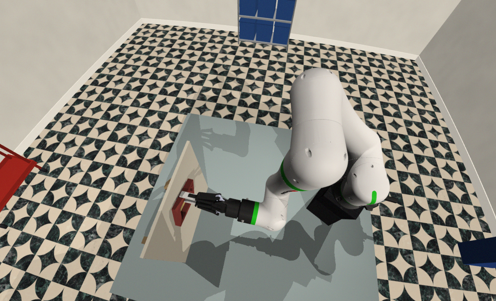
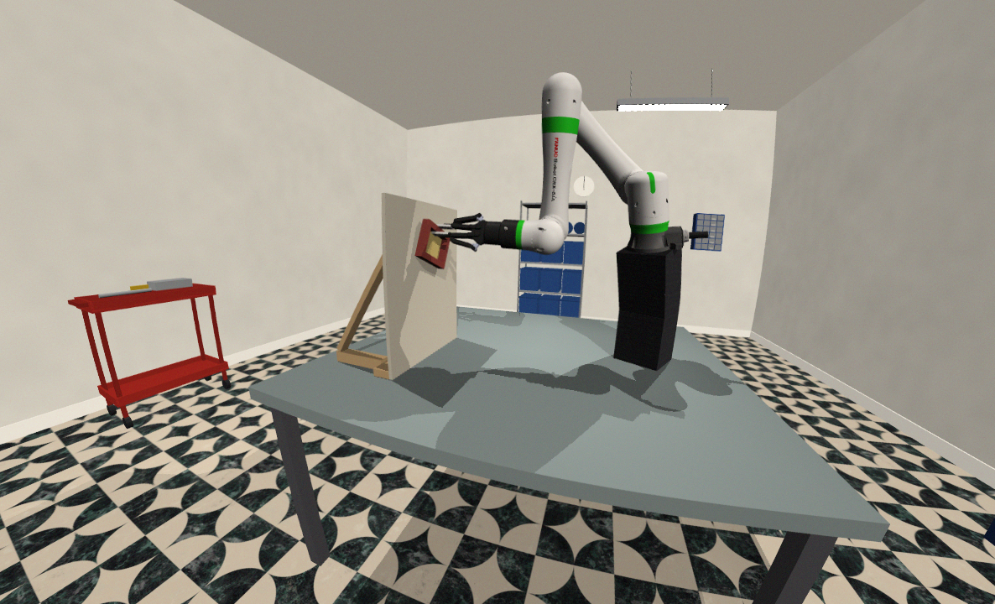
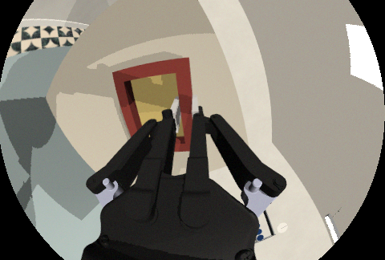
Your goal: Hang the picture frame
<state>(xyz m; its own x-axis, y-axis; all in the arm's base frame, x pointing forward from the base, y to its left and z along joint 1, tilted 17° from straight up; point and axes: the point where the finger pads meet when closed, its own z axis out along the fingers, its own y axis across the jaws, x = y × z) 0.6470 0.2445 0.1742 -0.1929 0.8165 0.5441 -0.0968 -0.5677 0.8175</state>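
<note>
The panel (image 2: 419, 300) stands upright on the table (image 2: 636, 450), near its edge, propped from behind by a slanted brace (image 2: 362, 315). Against the panel's face, high up, sits the picture frame (image 2: 432, 244). The gripper (image 2: 452, 233) reaches level to the frame from the side away from the panel and pinches its top bar. The arm's pedestal (image 2: 648, 308) stands on the table, well apart from the panel, on its face side. Behind the panel, on the floor by the wall, stands a cart (image 2: 84, 304). Beyond the table, against the far wall, stands a shelf rack (image 2: 520, 255).
</note>
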